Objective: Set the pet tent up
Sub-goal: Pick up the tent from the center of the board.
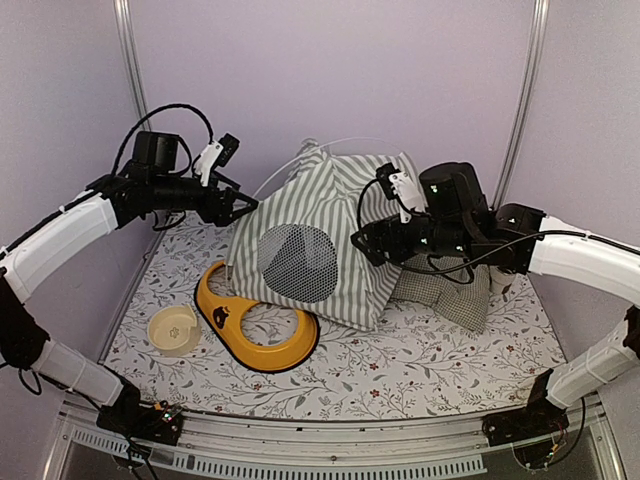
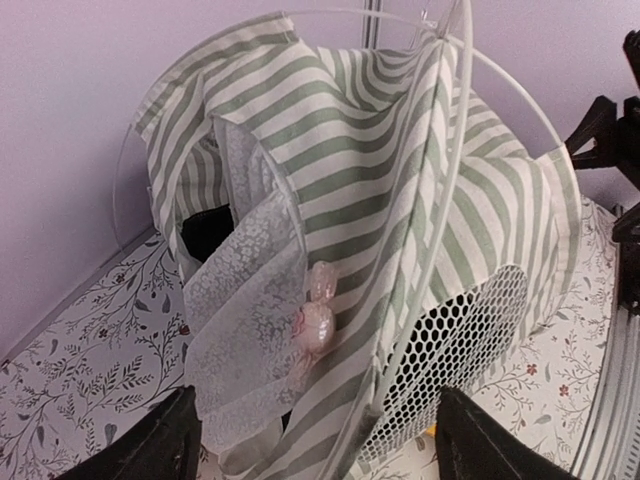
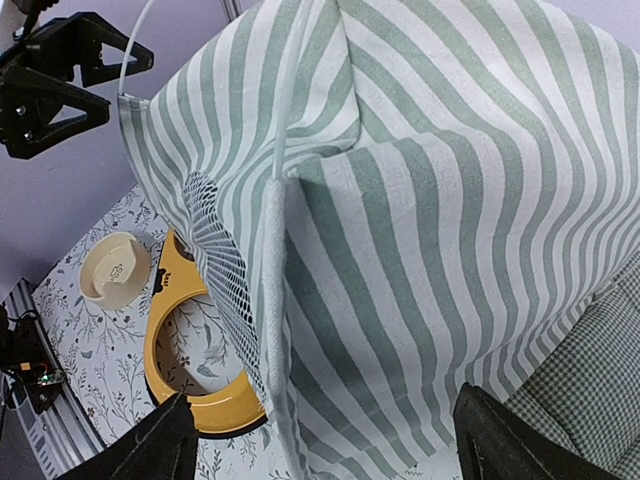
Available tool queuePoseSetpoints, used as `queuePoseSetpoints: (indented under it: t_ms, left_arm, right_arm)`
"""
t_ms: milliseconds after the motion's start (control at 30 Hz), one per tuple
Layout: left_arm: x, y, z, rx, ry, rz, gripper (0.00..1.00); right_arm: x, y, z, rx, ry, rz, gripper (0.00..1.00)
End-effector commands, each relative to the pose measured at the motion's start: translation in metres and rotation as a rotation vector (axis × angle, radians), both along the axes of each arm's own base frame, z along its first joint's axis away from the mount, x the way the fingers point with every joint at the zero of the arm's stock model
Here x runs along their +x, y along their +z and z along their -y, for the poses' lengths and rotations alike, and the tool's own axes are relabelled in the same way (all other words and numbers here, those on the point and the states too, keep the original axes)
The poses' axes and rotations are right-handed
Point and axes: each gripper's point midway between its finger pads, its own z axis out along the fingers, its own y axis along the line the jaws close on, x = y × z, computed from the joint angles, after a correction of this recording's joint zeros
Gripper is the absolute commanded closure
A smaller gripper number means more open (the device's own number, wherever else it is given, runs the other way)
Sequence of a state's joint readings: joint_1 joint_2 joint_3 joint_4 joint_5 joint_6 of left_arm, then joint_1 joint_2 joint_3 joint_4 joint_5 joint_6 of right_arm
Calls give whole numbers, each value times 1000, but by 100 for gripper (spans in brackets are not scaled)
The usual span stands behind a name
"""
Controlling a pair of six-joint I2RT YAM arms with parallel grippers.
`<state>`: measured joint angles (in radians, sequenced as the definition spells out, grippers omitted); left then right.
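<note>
The pet tent, green-and-white striped, stands partly raised at the back middle of the table, its round grey mesh window facing front. A thin white pole arcs over its top. My left gripper is open and empty just left of the tent's upper left edge. In the left wrist view the tent, white mesh door flap and poles lie just beyond my open gripper. My right gripper is open at the tent's right side; its own view shows striped fabric just ahead of the gripper.
A green-checked cushion lies right of the tent, under my right arm. A yellow ring-shaped bowl holder lies in front of the tent, partly under it. A beige bowl sits at front left. Purple walls close the back and sides.
</note>
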<state>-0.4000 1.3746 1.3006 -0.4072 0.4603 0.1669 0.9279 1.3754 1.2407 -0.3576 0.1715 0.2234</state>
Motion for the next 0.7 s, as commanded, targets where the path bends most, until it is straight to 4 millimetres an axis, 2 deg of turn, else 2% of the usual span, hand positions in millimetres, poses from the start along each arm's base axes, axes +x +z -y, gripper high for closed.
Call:
queuePoseSetpoints:
  t_ms: [0, 133, 233, 433, 533, 667]
  left_arm:
    - [-1, -3, 1, 13, -23, -1, 21]
    - [0, -15, 5, 18, -37, -28, 24]
    - [-1, -15, 12, 10, -59, -26, 27]
    - [0, -32, 29, 32, -83, -63, 40]
    - [0, -39, 35, 44, -76, -72, 49]
    - [0, -36, 39, 40, -54, -55, 74]
  right_arm:
    - [5, 33, 10, 46, -36, 66, 8]
    - [6, 46, 12, 65, -44, 99, 7]
    - [7, 53, 13, 75, -49, 121, 7]
    - [11, 69, 12, 95, -57, 159, 6]
    - [11, 80, 12, 112, -56, 184, 6]
    - [11, 92, 11, 130, -49, 211, 5]
